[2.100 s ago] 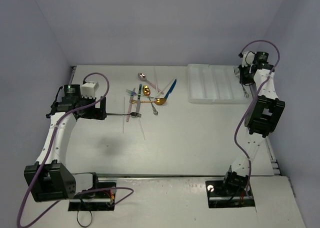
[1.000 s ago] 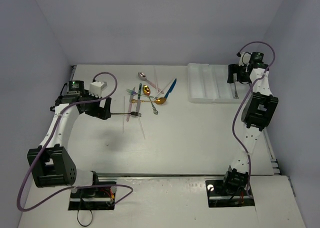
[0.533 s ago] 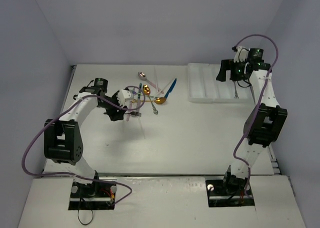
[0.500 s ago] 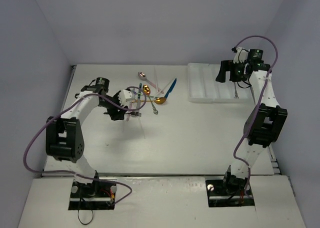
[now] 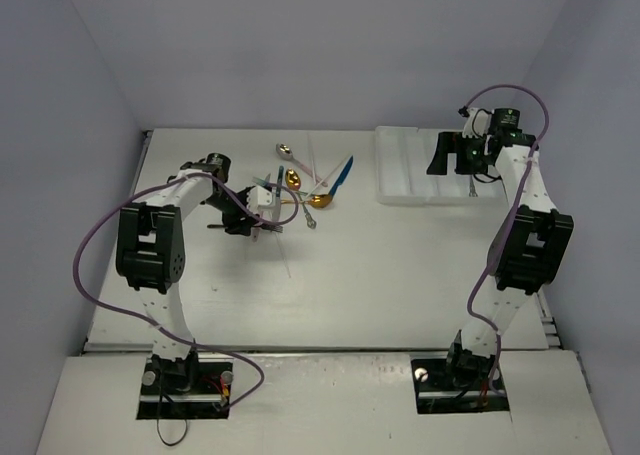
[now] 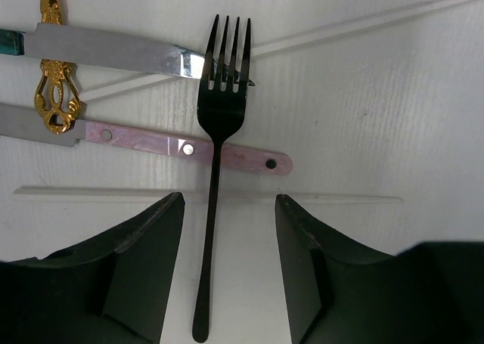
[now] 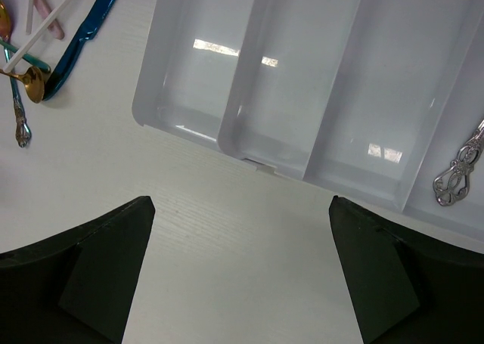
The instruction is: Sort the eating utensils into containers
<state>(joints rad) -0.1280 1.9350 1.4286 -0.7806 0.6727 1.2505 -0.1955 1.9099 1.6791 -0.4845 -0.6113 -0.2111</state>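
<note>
— What do the left jaws straddle?
— A slim black fork (image 6: 221, 110), glossy, flat on the ribbed white tabletop (image 6: 363, 132); the jaws stand parted, with a gap each side of the handle; its tines point away from the wrist.
— Under it?
— A pink-handled knife (image 6: 189, 147) and a pale stick (image 6: 98, 194), both crosswise; only that wrist view shows them plainly.
— The right jaws?
— Spread wide, gripping nothing, over the smooth white tray (image 7: 243, 64); an ornate silver handle (image 7: 457, 170) lies lengthwise in its rightmost visible compartment.
</note>
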